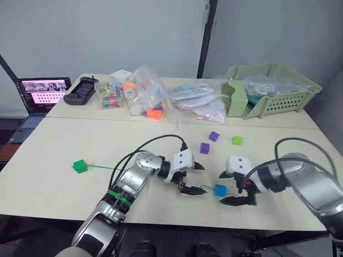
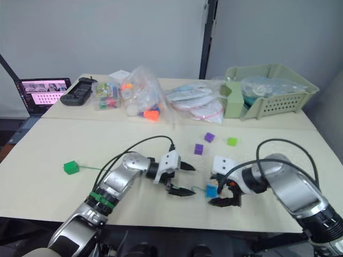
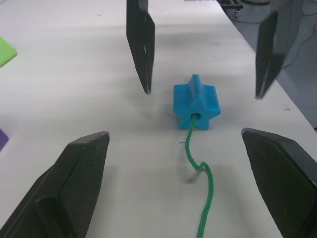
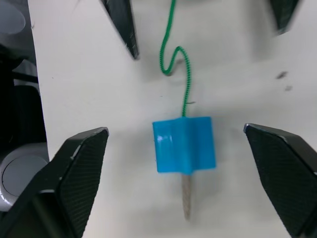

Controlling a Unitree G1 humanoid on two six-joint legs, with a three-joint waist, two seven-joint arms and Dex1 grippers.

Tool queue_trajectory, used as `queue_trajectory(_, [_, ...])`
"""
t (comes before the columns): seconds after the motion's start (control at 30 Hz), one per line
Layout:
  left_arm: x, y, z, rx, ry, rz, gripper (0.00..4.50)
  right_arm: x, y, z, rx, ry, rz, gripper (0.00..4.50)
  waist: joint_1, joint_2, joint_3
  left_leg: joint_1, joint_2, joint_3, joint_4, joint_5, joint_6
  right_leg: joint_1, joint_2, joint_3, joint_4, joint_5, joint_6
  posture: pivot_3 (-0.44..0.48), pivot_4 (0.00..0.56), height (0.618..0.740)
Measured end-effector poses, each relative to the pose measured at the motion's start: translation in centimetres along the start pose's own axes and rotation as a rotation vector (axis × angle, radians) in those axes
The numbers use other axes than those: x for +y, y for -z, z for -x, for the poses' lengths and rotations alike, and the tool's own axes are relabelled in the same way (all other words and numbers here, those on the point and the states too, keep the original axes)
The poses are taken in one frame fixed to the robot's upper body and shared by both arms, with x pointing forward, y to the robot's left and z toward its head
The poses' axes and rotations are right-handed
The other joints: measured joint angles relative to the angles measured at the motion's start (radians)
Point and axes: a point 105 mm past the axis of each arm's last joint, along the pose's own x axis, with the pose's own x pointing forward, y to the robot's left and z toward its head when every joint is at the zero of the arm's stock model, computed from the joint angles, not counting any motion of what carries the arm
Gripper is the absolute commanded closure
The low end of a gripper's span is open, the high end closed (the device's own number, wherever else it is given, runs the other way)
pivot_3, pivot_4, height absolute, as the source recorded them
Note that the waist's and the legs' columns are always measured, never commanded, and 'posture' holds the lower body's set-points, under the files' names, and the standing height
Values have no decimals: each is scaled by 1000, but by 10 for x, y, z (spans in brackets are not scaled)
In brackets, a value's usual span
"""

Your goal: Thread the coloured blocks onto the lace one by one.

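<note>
Progress check: two of five blocks looked threaded. The dark green block (image 1: 80, 166) sat far out along the lace (image 3: 203, 198), well away from both grippers on the left gripper's side. The blue block (image 4: 184, 145) lay on the table (image 1: 64, 139) between the two grippers, cord entering one face and the tan tip (image 4: 186, 202) poking out the opposite face, so it was on but barely.

Left gripper (image 1: 193, 178): fingers spread wide, holding nothing; blue block ahead of its fingertips, lace running back between them. Right gripper (image 2: 224, 191): also wide open and empty, block centred between its fingers, not touching either.

Still loose beyond the fingertips: two purple blocks (image 1: 204, 148) (image 1: 214, 136) and the lime green block (image 1: 237, 140). My read: three left, and the blue one needs pulling further along first.
</note>
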Motion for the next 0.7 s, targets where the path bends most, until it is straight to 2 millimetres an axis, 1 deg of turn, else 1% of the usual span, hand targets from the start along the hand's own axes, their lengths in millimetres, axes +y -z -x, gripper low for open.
queue_trajectory(0.07, [-5,-3,-9,-14,26,-1,0,4,0,12,-12,22,-37,37,5,0,0,0,-1,-1,0,0,0,0,0,0,0,0,0,0,150,734])
queue_trajectory(0.17, [-14,-6,-25,-21,67,-7,0,3,1,30,-12,104,-64,37,5,0,0,-1,-1,-1,0,0,0,1,-1,0,-1,1,1,0,150,734])
queue_trajectory(0.23, [-17,-6,-35,-17,83,-9,0,3,6,36,-3,148,-92,37,3,0,0,-1,-1,0,1,0,0,1,0,0,-1,0,1,0,150,734])
queue_trajectory(0.33, [-18,-3,-45,-11,78,12,0,12,17,35,6,154,-155,37,1,0,0,0,0,0,1,0,0,1,0,0,-1,0,1,0,150,734])
queue_trajectory(0.5, [-14,-1,-55,9,69,11,0,16,25,37,31,199,-171,37,0,0,0,0,-1,0,1,0,0,1,0,1,-1,0,1,0,150,734])
queue_trajectory(0.57, [-13,-1,-58,13,68,6,0,19,30,35,39,208,-163,37,0,0,0,0,-1,0,1,0,0,1,0,1,-1,0,1,0,150,734])
queue_trajectory(0.67, [-12,3,-60,23,56,14,848,24,36,28,48,202,-133,0,1,0,0,0,-1,0,1,0,0,1,0,1,-1,0,1,0,150,734])
queue_trajectory(0.7, [-11,6,-61,30,53,21,1193,23,37,28,50,208,-118,0,1,0,0,0,-1,1,1,0,0,1,0,1,-1,0,1,0,150,734])
